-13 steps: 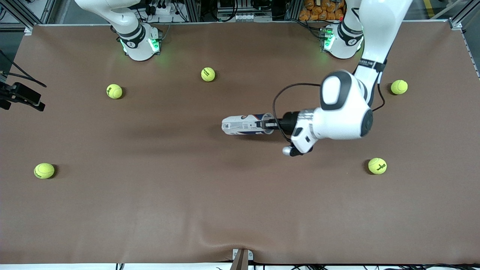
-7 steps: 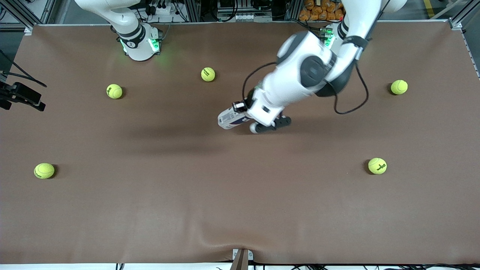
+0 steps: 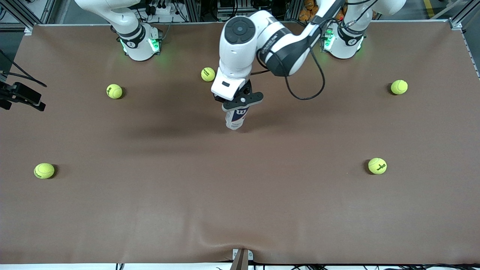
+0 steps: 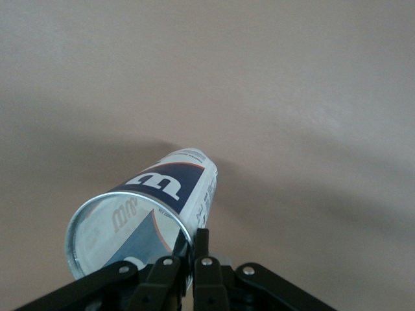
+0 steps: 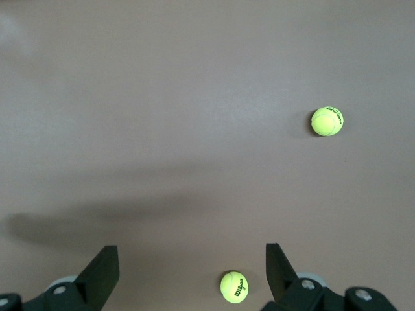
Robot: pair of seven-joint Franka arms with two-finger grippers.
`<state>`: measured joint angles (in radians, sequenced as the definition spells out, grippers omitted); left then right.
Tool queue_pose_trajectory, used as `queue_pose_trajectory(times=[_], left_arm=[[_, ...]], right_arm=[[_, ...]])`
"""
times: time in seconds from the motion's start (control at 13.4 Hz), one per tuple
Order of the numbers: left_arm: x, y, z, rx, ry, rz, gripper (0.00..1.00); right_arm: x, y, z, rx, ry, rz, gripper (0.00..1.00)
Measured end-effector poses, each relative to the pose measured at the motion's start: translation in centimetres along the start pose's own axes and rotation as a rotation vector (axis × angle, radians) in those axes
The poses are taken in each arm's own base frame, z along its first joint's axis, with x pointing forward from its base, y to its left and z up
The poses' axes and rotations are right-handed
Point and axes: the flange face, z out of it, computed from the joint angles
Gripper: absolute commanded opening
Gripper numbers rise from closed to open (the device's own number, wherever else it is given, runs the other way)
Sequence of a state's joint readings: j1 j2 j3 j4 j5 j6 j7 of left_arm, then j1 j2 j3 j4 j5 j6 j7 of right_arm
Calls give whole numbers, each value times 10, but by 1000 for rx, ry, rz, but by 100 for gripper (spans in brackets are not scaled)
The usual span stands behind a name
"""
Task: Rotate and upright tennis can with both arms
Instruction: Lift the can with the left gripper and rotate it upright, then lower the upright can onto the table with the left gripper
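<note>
The brown bench (image 3: pixel 240 195) carries everything, and near its middle the left arm, reaching in from its base, holds its hand (image 3: pixel 237 102) clamped on the rim of the tennis can (image 3: pixel 236 118). In the front view the can stands nearly upright, its closed base still above the bench and its open mouth up under the hand. The left wrist view shows why the grip sits where it does: one finger (image 4: pixel 201 241) lies against the outside of the metallic rim with the wall pinched between the pair, a hold that lets the arm swing the tube without crushing the label. Judging from this pose, the turn to upright is close to done, and what remains is to settle the base flat before letting go; a thin rim pinch could slip or tip the tube if released while it leans. Through the open mouth the tennis can (image 4: pixel 152 207) looks empty, with only the printed label showing through its clear wall and no ball inside. The right arm waits, its hand (image 5: pixel 191 269) spread wide and holding nothing, high over its own end of the bench. Five tennis balls (image 3: pixel 208 74) lie scattered well apart from the can, none in any container.
</note>
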<state>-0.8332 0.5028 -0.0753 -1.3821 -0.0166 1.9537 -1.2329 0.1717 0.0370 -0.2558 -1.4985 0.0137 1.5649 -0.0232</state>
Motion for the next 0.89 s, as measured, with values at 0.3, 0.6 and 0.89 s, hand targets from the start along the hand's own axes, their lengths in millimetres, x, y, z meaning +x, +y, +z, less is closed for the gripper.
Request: queue_pose_trajectory(times=[0.3, 0.6, 0.89], left_arm=[[-15, 11, 27, 52, 13, 12, 0], [-16, 13, 58, 94, -1, 15, 0], [-14, 12, 60, 101, 0, 12, 0]], right_arm=[[0, 0, 0, 0, 0, 0, 100], [0, 0, 0, 1, 0, 0, 100], [0, 0, 0, 1, 0, 0, 100]])
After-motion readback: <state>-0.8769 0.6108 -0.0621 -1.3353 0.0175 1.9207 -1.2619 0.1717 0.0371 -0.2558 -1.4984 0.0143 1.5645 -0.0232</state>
